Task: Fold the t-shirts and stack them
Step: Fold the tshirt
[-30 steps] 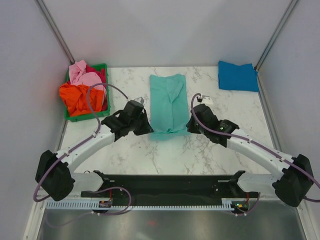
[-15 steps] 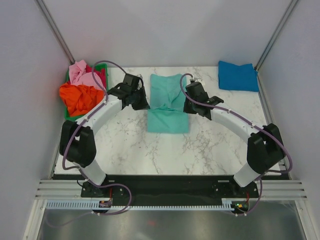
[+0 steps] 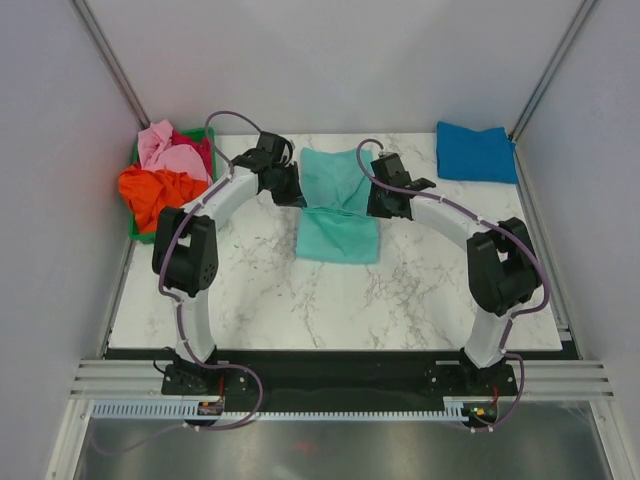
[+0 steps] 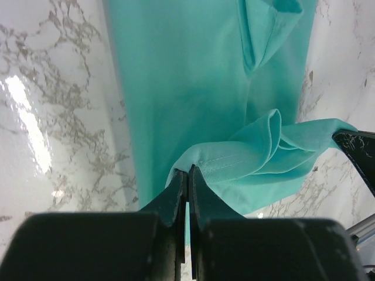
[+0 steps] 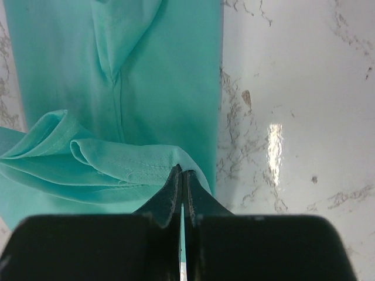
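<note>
Mint-teal cloth t-shirt (image 3: 338, 205): lies at the middle of the white marble-patterned worktop (image 3: 300, 290), toward its far edge, with its long axis running from the near edge to the far edge. Its near part is doubled over and the stitched hem is raised off the cloth at both corners.

Left hand (image 4: 187, 173), black and two-fingered, has its fingers pressed together on the hem's left corner. The right hand (image 5: 182, 173) is clamped in the same way on the right corner.

The overhead view hides both grips beneath the wrists and shows only the arms meeting the shirt's two sides. The wrist views show the pinched hem with its stitch line and a tucked sleeve beyond it, but they cut off the shirt's far end. Which end bears the collar cannot be made out.

A folded bright blue cloth t-shirt (image 3: 475, 152) lies at the far right corner, well apart. A green plastic crate (image 3: 165, 237) at the far left holds a crumpled orange t-shirt (image 3: 160, 195), a pink t-shirt (image 3: 170, 152) and a red t-shirt (image 3: 203, 146), the last mostly hidden.
</note>
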